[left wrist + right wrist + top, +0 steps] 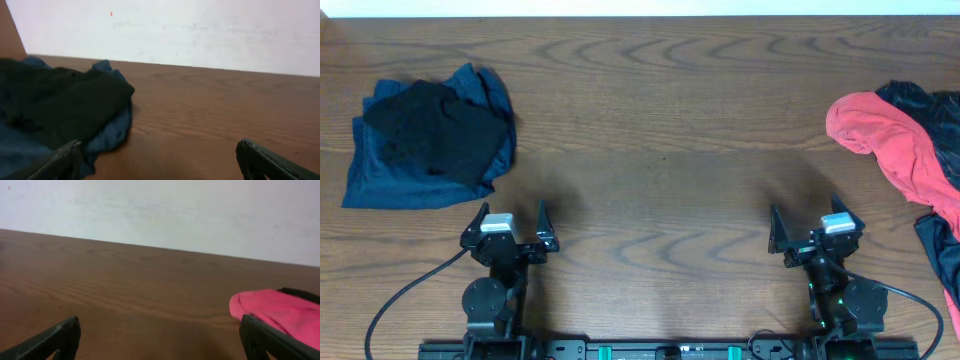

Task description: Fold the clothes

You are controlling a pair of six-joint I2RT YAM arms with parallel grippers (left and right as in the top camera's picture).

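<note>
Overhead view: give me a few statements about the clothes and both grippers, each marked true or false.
1. A black garment lies on top of a blue garment. True.
2. The left gripper is shut on cloth. False: it is open and holds nothing.
3. The red garment lies at the far right. True.
4. The right gripper touches the red garment. False: it is open and apart from it.

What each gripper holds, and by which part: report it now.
Nothing is held. The left gripper and the right gripper stand open and empty; the blue-and-black clothes and the red garment lie apart from both.
</note>
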